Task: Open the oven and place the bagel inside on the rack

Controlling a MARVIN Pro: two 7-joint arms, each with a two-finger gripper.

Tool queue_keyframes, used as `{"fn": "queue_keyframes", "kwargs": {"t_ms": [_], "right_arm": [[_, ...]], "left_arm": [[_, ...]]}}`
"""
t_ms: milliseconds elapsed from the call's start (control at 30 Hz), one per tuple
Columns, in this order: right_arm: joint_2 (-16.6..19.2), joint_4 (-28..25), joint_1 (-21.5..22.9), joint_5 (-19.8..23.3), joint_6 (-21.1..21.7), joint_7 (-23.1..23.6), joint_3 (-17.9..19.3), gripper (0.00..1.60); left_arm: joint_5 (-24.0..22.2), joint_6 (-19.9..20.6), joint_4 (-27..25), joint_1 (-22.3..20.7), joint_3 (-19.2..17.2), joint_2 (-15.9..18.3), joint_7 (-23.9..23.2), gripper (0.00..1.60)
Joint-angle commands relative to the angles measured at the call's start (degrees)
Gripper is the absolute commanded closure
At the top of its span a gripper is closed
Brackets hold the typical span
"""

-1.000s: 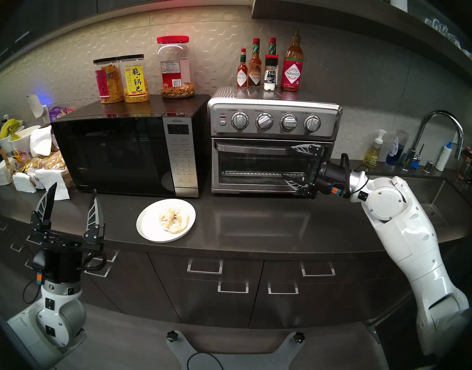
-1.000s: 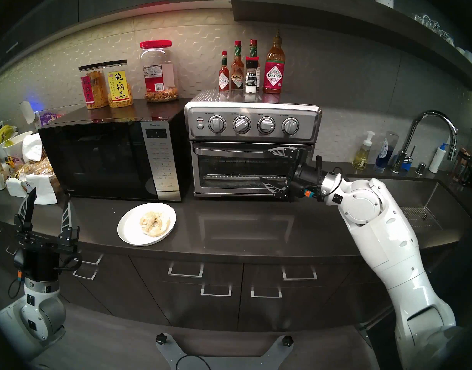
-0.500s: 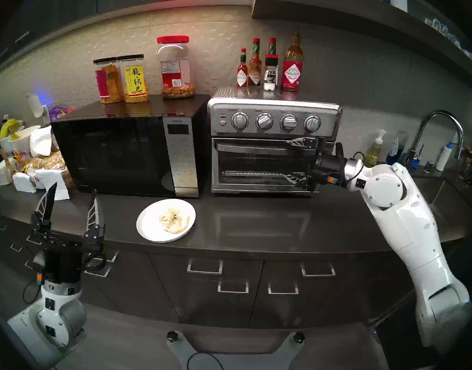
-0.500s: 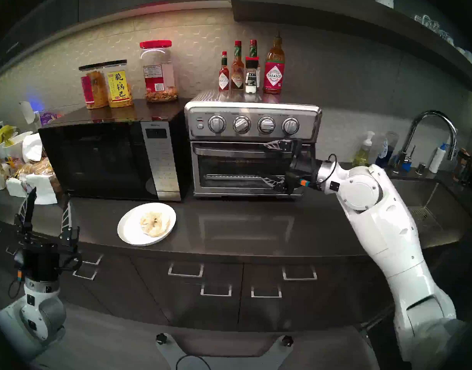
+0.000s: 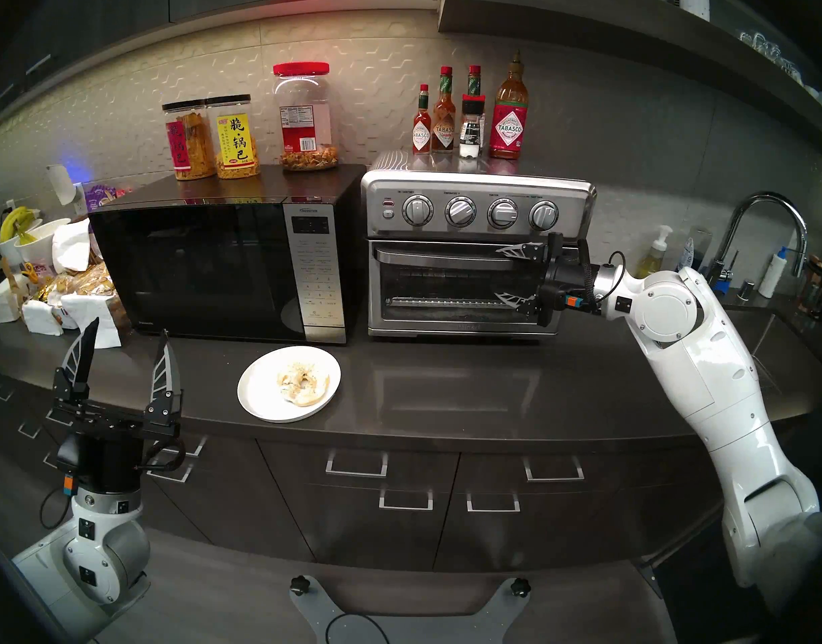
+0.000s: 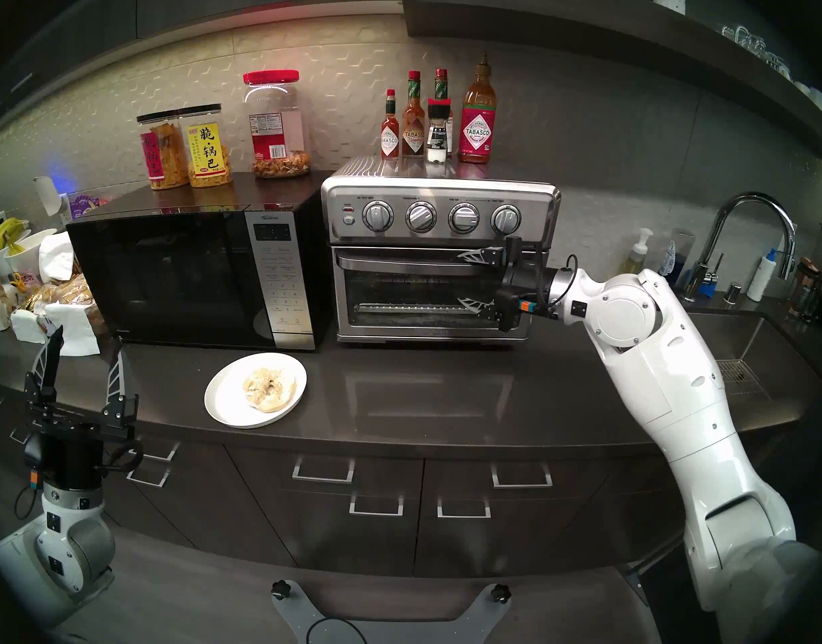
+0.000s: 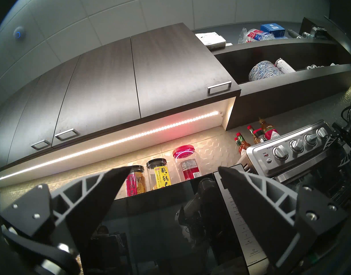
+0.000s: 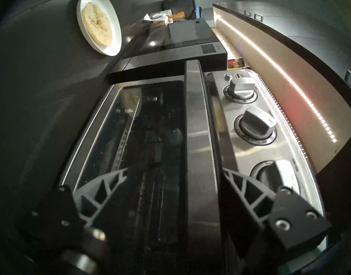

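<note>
Kitchen counter (image 5: 469,387): dark stone top under lit cabinets, with your robot's two arms reaching in from the near edge.

Oven (image 5: 474,252): steel toaster oven beside the black microwave (image 5: 200,266), glass door shut, bar handle (image 8: 198,141) across its top edge.

Right tool (image 5: 504,272): level at the door's right end, fingers spread, one above the handle and one below it. In the right wrist view the bar runs between them, and neither finger is pressed on it yet.

Left tool (image 5: 125,345): spread wide, empty, pointing up near the counter's front edge, well apart from the oven.

Bagel (image 5: 303,383): lying on the white plate (image 5: 260,397) in front of the microwave, untouched.

Rack (image 5: 446,302): a thin wire shelf seen through the glass, bare as far as you can see.

Risk, grip: you are grasping near the handle's end, so your pull may twist the door or let the bar slip out of the fingers.

Risk, swing: the door drops toward the counter; if you pull straight out rather than along its arc, the whole oven could slide forward.

Risk, above: four sauce bottles (image 5: 469,118) and a small shaker (image 5: 472,132) stand on the oven's top and could topple if you jolt it.

Containers: three clear snack jars (image 5: 255,132) on the microwave, each only part full; a bowl (image 5: 23,239) at far left holds bananas.
</note>
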Motion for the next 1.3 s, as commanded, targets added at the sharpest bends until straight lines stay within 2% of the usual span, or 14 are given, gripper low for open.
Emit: {"fn": "queue_keyframes", "kwargs": {"t_ms": [0,33,67,167,300,433,467,500,567,800,1000,1033,1267], "right_arm": [[-0.80,0.66,1.49,0.30,-0.40,-0.94,0.47,1.05],[-0.70,0.51,1.24,0.44,-0.48,-1.22,0.64,1.45],[-0.33,0.22,0.98,0.56,-0.68,-1.16,0.72,1.60],[0.34,-0.78,-0.91,0.47,-1.91,-2.68,1.68,1.60],[2.45,-3.86,-6.06,2.11,-4.00,-4.76,3.46,1.60],[5.32,-3.93,-8.40,4.36,-6.06,-5.86,1.46,1.60],[5.22,-5.30,-10.71,3.87,-6.22,-6.37,2.88,1.60],[5.84,-4.35,-9.79,4.30,-6.74,-6.58,1.24,1.60],[6.13,-5.41,-12.03,4.16,-7.19,-7.33,1.75,1.60],[7.62,-6.49,-15.38,4.43,-8.82,-11.39,0.33,1.60],[8.85,-8.05,-19.37,3.51,-10.38,-15.26,-0.20,1.60],[9.23,-7.62,-18.86,3.04,-10.85,-15.67,-1.41,1.60],[9.90,-7.65,-22.88,1.87,-12.42,-19.33,-3.11,1.60]], "left_arm": [[0.03,-0.02,-0.52,-0.02,-0.40,0.01,0.05,0.00],[0.03,-0.02,-0.53,-0.01,-0.40,0.01,0.05,0.00],[0.03,-0.02,-0.53,-0.01,-0.41,0.01,0.05,0.00],[0.03,-0.02,-0.53,-0.01,-0.40,0.02,0.05,0.00],[0.04,-0.04,-0.49,-0.06,-0.36,0.01,0.05,0.00],[0.05,-0.06,-0.45,-0.11,-0.32,0.02,0.05,0.00],[0.05,-0.06,-0.45,-0.12,-0.31,0.02,0.05,0.00],[0.05,-0.06,-0.44,-0.12,-0.31,0.02,0.05,0.00],[0.05,-0.06,-0.44,-0.13,-0.30,0.02,0.05,0.00],[0.05,-0.07,-0.42,-0.15,-0.28,0.02,0.05,0.00],[0.05,-0.07,-0.39,-0.18,-0.25,0.03,0.05,0.00],[0.05,-0.07,-0.38,-0.18,-0.24,0.03,0.05,0.00],[0.05,-0.08,-0.34,-0.22,-0.20,0.04,0.04,0.00]]}}
